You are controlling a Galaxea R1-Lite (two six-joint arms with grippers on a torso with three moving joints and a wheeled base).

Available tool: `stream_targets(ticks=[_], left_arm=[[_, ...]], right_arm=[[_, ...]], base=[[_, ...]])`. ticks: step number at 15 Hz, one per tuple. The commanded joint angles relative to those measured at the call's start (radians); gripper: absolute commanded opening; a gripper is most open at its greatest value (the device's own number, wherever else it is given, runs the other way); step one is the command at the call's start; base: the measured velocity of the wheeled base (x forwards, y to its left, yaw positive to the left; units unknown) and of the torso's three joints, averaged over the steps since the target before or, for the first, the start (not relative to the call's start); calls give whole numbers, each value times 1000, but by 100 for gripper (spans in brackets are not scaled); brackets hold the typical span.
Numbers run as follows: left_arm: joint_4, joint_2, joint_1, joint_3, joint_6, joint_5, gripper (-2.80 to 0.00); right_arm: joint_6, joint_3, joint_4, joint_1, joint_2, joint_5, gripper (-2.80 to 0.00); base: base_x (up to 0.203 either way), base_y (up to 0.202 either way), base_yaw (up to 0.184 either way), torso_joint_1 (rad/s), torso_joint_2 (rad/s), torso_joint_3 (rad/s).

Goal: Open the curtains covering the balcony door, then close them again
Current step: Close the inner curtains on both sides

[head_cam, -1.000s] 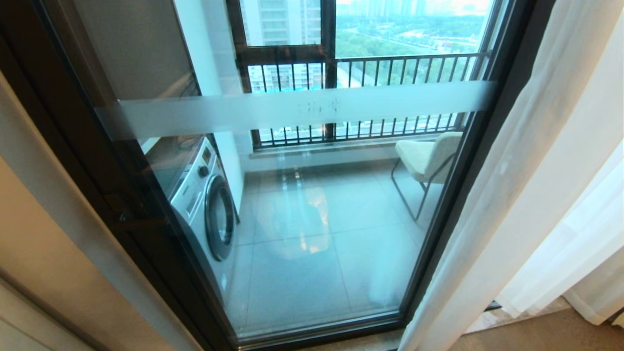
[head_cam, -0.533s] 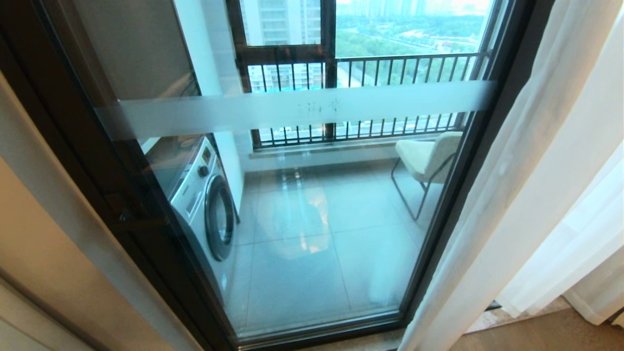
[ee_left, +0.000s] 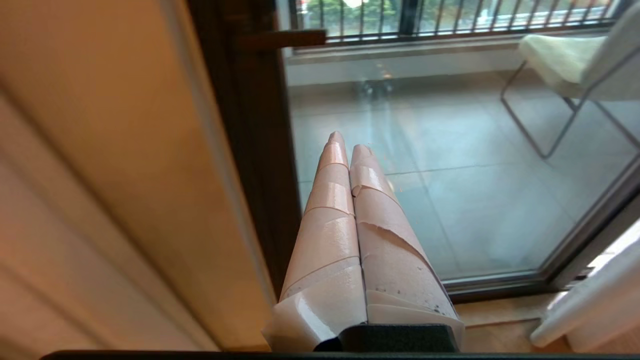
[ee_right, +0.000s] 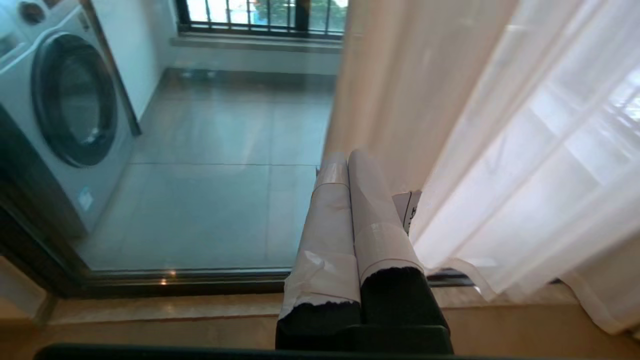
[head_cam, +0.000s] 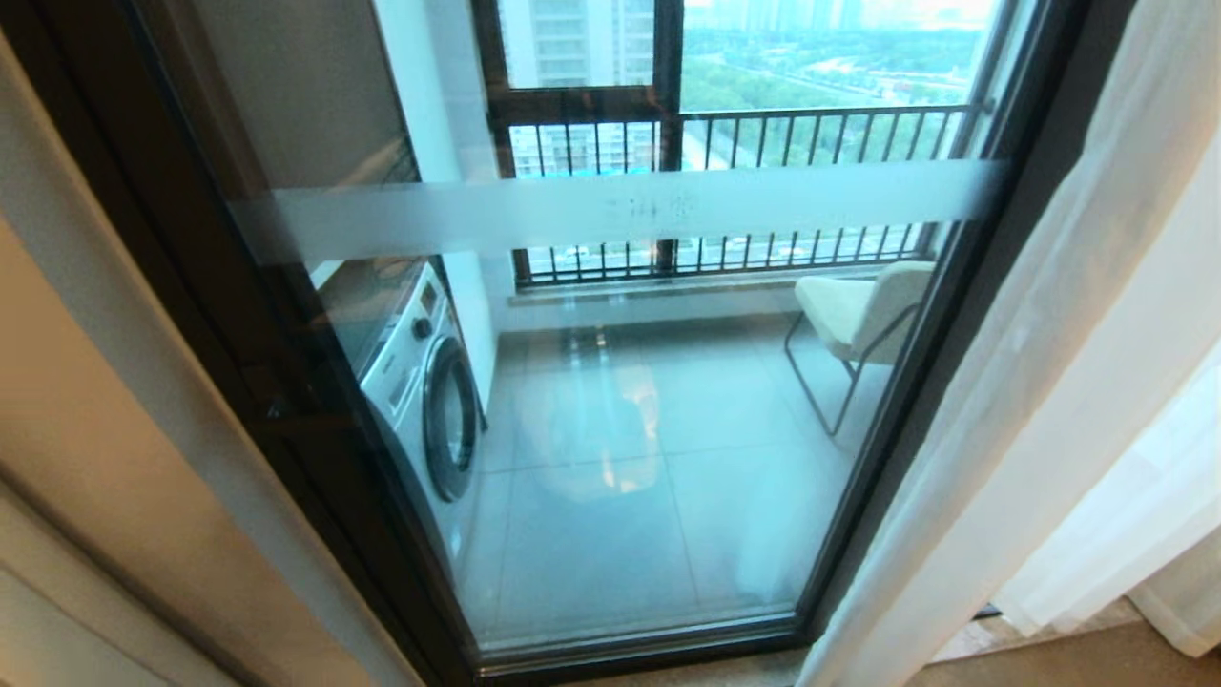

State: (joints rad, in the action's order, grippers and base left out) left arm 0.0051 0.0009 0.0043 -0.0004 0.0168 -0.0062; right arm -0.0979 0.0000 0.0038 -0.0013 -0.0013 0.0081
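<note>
Curtains (head_cam: 1078,382) are seen in the head view gathered at the right, leaving the balcony door (head_cam: 610,205) uncovered; a washing machine (head_cam: 429,382) and chair (head_cam: 863,315) are visible beyond the glass. In the left wrist view, the left hand (ee_left: 347,145) is clenched, grasping nothing, near the door frame. In the right wrist view, the right hand (ee_right: 347,157) is clenched and empty, just beside the curtain fabric.
</note>
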Motion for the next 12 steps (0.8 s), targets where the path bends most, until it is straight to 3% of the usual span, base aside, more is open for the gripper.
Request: stream_targets(ticks=[1, 6, 12], left_arm=[[1, 1, 2, 0, 0, 0, -280], [-1, 1, 2, 0, 3, -2, -280], [-29, 0, 2, -15, 2, -5, -280]], right_arm=[[11, 0, -1, 0, 1, 1, -280], [101, 0, -7, 0, 1, -8, -280], [101, 0, -7, 0, 1, -8, -280]], base=[[-3, -3, 175, 12, 2, 7], [-3, -5, 171, 3, -1, 1], [0, -1, 12, 1, 0, 0]])
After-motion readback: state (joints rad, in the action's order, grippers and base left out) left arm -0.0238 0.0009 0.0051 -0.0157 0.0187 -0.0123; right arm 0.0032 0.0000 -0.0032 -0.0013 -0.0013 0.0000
